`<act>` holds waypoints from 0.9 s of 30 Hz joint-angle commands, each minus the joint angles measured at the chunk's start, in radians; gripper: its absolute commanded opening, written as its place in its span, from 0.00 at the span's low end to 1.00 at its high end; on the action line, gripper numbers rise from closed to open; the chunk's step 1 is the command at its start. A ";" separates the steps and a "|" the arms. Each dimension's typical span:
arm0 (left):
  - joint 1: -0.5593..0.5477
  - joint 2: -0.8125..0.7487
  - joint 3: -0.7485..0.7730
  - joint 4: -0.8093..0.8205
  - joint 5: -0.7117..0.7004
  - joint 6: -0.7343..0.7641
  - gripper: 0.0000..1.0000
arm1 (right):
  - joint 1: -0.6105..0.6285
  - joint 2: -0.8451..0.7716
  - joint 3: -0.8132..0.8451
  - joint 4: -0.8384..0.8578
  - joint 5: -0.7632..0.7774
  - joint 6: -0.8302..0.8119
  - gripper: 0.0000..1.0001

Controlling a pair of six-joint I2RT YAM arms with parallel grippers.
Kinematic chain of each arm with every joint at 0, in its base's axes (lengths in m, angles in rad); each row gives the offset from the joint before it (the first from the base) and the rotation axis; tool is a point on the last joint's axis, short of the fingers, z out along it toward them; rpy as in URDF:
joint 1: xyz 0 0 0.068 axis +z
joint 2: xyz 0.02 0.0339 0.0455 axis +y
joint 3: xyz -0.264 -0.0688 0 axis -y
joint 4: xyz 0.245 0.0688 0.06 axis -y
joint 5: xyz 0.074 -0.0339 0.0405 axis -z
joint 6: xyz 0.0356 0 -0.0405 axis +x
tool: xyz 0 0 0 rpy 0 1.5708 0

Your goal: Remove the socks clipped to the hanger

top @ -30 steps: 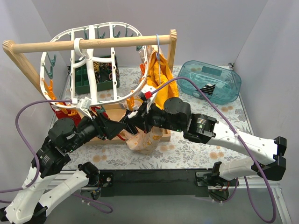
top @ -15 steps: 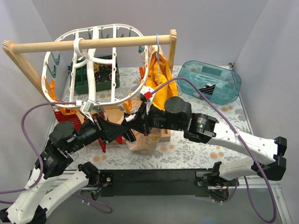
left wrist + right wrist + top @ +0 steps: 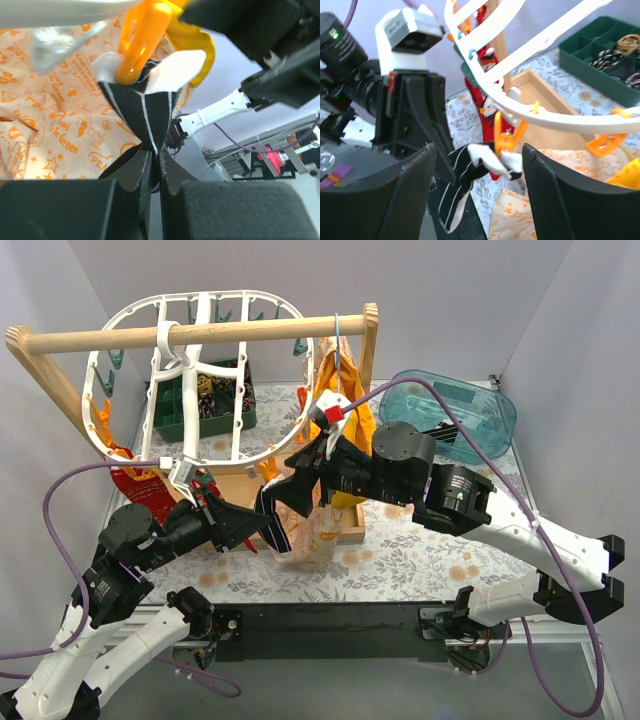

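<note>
The left end effector (image 3: 155, 167) is pinching the lower part of the black-and-white sock (image 3: 145, 115), jaws closed tight on the fabric. The sock is hanging from an orange peg (image 3: 142, 35) on the near rim of the white hanger (image 3: 570, 121), above the counter (image 3: 420, 560). The right end effector (image 3: 477, 150) is standing wide open, its fingers flanking that peg.

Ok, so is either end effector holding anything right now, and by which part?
The left end effector pinches the black sock with white stripes below its pegged end; the right end effector is open, holding nothing.
</note>
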 commanded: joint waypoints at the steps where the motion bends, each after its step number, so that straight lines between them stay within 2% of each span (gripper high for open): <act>1: -0.003 0.003 0.010 0.030 0.088 0.006 0.00 | 0.000 0.044 0.093 -0.063 0.094 -0.016 0.79; 12: -0.003 0.014 -0.004 0.050 0.143 0.005 0.00 | 0.000 0.121 0.156 -0.083 0.088 0.030 0.81; 18: -0.003 0.025 -0.015 0.066 0.169 0.000 0.00 | 0.000 0.144 0.172 -0.080 0.118 0.027 0.72; 23: -0.003 0.018 -0.029 0.067 0.173 0.002 0.00 | 0.000 0.146 0.177 -0.058 0.131 0.025 0.68; 27: -0.003 0.014 -0.030 0.067 0.176 0.002 0.00 | 0.000 0.160 0.186 -0.057 0.132 0.025 0.58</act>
